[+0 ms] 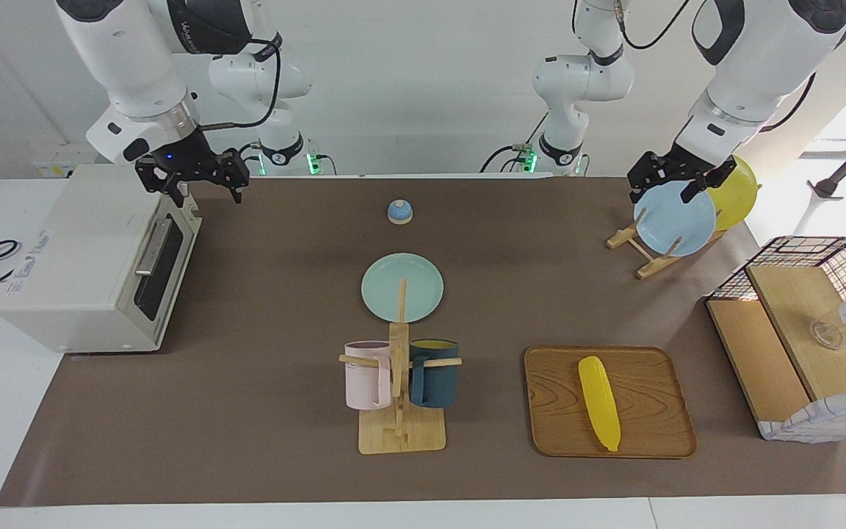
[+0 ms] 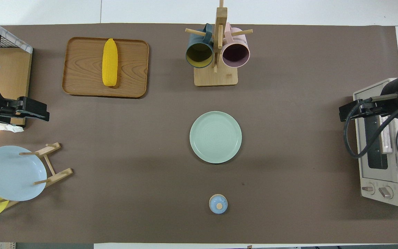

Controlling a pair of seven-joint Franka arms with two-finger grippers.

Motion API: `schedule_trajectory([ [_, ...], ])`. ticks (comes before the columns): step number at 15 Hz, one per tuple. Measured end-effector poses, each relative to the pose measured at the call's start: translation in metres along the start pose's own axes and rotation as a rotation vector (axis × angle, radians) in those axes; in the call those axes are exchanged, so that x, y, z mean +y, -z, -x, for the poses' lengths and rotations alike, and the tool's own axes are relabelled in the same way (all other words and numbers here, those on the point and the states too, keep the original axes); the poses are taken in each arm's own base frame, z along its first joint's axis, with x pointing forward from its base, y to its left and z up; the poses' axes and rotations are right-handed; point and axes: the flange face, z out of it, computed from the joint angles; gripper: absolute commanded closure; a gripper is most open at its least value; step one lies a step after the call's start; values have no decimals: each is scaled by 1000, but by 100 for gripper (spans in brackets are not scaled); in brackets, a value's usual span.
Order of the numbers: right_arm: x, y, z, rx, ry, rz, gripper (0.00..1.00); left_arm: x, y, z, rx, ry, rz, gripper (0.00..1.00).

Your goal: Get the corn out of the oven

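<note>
Broadly, the brown table mat [image 1: 247, 411] carries everything, and the biggest item on it is the oven [image 1: 92, 264] at the right arm's end, its dark glass door shut; what lies inside cannot be made out through the glass. At the left arm's end stands a wire-and-wood basket shelf [image 1: 797, 330], with a small clear glass object [image 1: 825, 334] resting on its upper board.

Next in size, the wooden tray [image 1: 651, 433] sits farther from the robots than the plate rack, and it holds the corn [image 1: 599, 402], which lies crosswise on the tray, one end reaching close to the tray's edge farthest from the robots. Beside the tray stands a wooden mug tree [image 1: 399, 411] with a pink mug [image 1: 366, 376] and a dark teal mug [image 1: 434, 373] hung on its pegs; the overhead view looks into both mugs, and the teal one shows a yellowish interior.

A wooden plate rack [image 1: 651, 257] holds a light blue plate [image 1: 674, 219] and a yellow plate [image 1: 735, 192] on edge. A pale green plate [image 1: 402, 287] lies flat at mid-table with nothing on it. Nearer the robots sits a small blue bell [image 1: 399, 211].

Right gripper [image 1: 206, 189] hangs in front of the oven, fingers spread wide, holding nothing. Left gripper [image 1: 676, 187] hovers near the plate rack, its fingers apart and gripping nothing.
</note>
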Motion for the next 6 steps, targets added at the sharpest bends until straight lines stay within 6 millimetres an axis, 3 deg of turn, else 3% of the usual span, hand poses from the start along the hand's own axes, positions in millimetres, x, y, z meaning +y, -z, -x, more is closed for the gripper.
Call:
schedule_trajectory([
  [6,0,0,0,0,0,0,0,2,0,0,0,-7,-1,0],
])
